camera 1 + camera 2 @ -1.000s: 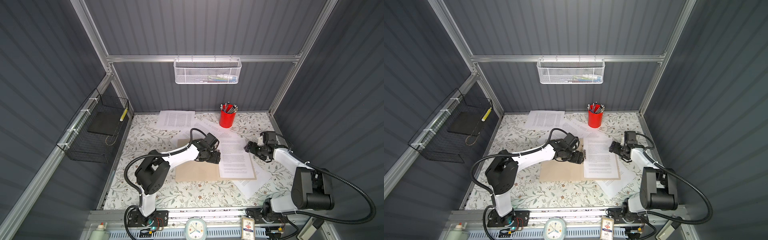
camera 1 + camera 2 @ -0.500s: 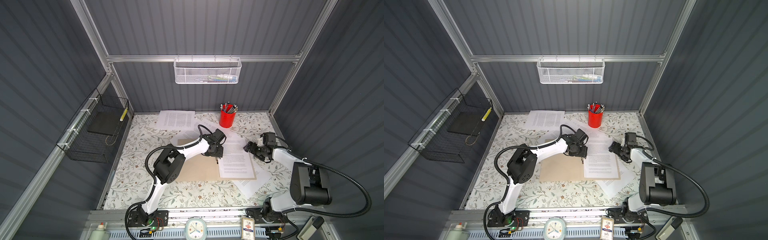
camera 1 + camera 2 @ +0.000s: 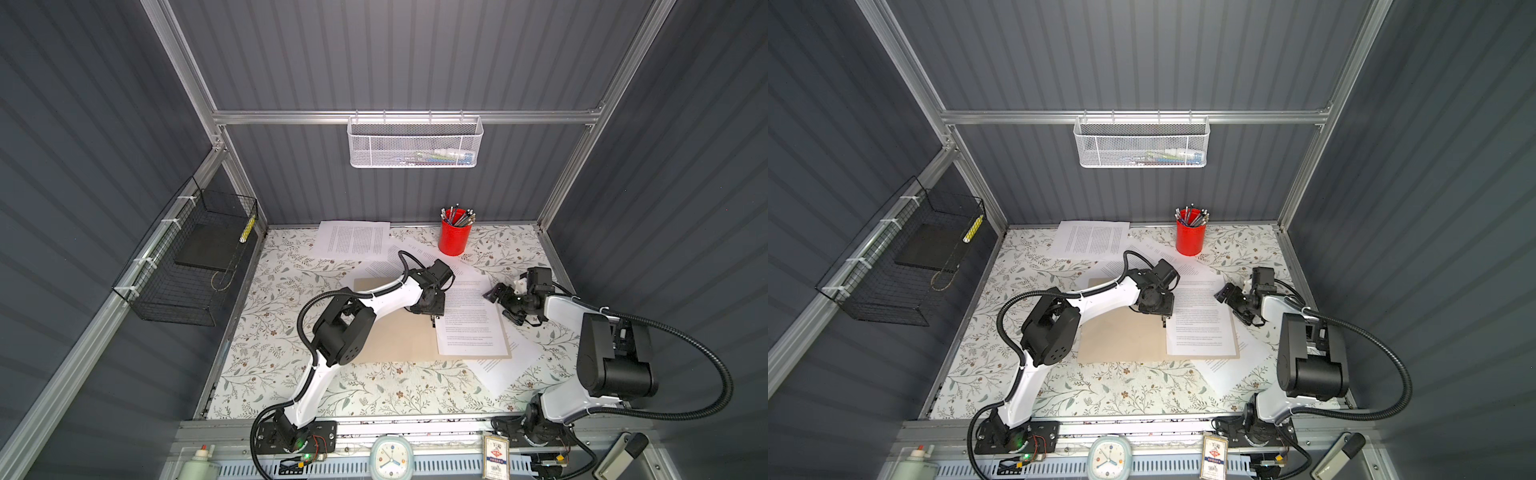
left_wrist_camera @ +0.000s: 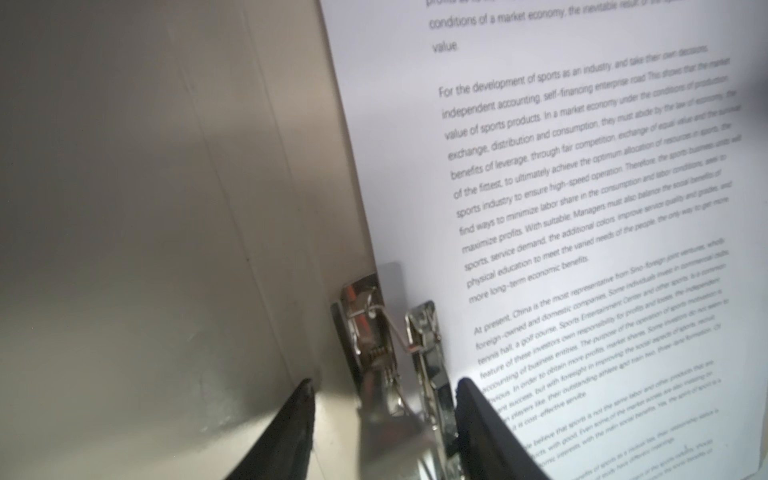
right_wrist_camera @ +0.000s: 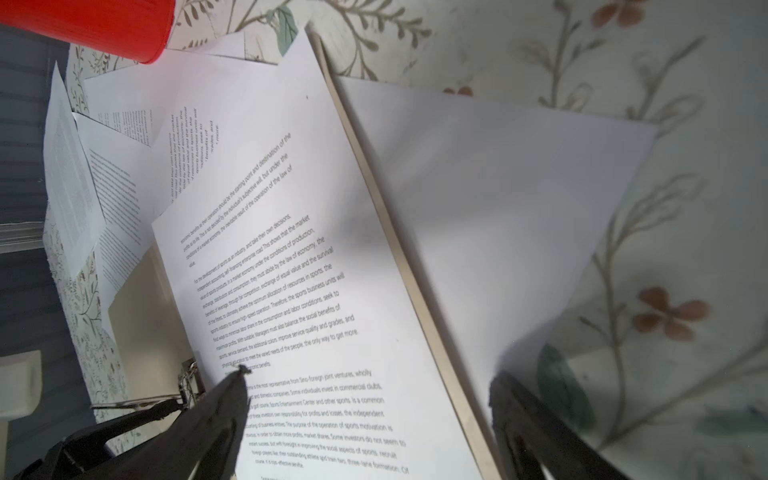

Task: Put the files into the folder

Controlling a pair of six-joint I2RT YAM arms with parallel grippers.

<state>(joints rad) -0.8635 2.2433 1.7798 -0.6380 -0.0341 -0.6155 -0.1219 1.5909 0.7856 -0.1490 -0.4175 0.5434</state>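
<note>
The tan folder (image 3: 395, 336) lies open on the table, and its left half is bare. One printed file (image 3: 469, 328) lies on its right half. Other files lie at the back (image 3: 353, 241), under the left arm (image 3: 415, 259) and under the folder's right corner (image 3: 511, 365). My left gripper (image 3: 433, 319) points down at the spine. In the left wrist view it (image 4: 384, 390) is open, straddling the metal clip (image 4: 395, 353). My right gripper (image 3: 500, 305) hovers open over the folder's right edge (image 5: 399, 249), holding nothing (image 5: 370, 399).
A red pen cup (image 3: 455, 239) stands at the back, close behind the left wrist. A white mesh basket (image 3: 415, 143) hangs on the back wall and a black wire basket (image 3: 191, 266) on the left wall. A clock (image 3: 388, 457) sits on the front rail.
The left arm's elbow has swung right and its gripper has turned down onto the spine clip, jaws narrowing. The right gripper has barely moved.
</note>
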